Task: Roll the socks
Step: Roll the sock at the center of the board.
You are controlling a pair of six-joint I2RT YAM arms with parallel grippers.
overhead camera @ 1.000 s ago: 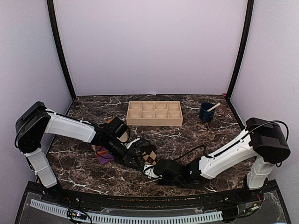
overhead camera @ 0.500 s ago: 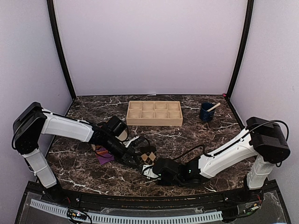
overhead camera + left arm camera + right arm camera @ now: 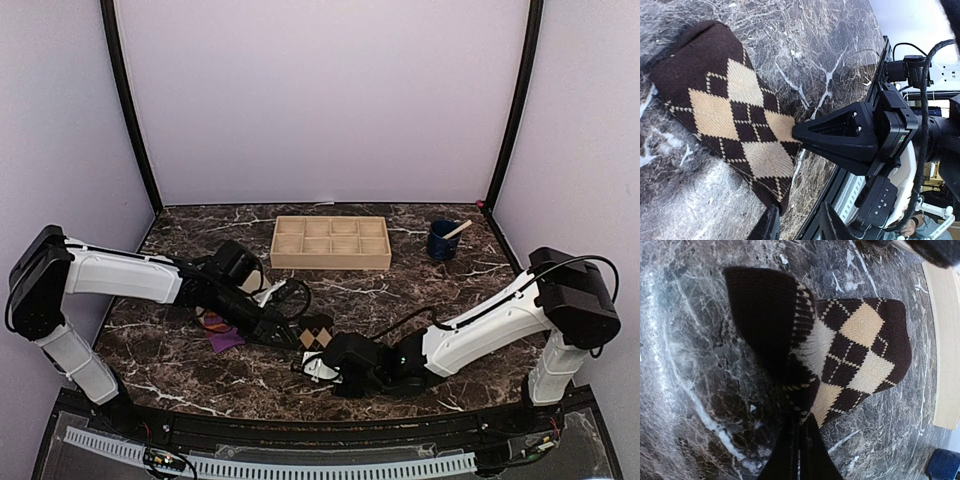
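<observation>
Left tool (image 3: 799, 226) has drawn back, released; right tool (image 3: 800, 426) pinches argyle sock (image 3: 860, 355)

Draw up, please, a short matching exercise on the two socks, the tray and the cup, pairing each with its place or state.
Things:
1. argyle sock
2. purple sock
3. wooden tray
4. blue cup

Places or states:
A. back right, with a stick in it
B. pinched at its edge in the shut jaws of the right gripper
C. furthest left of the four
D. back middle, divided into compartments

Pairs: 1-B, 2-C, 3-D, 4-A.
</observation>
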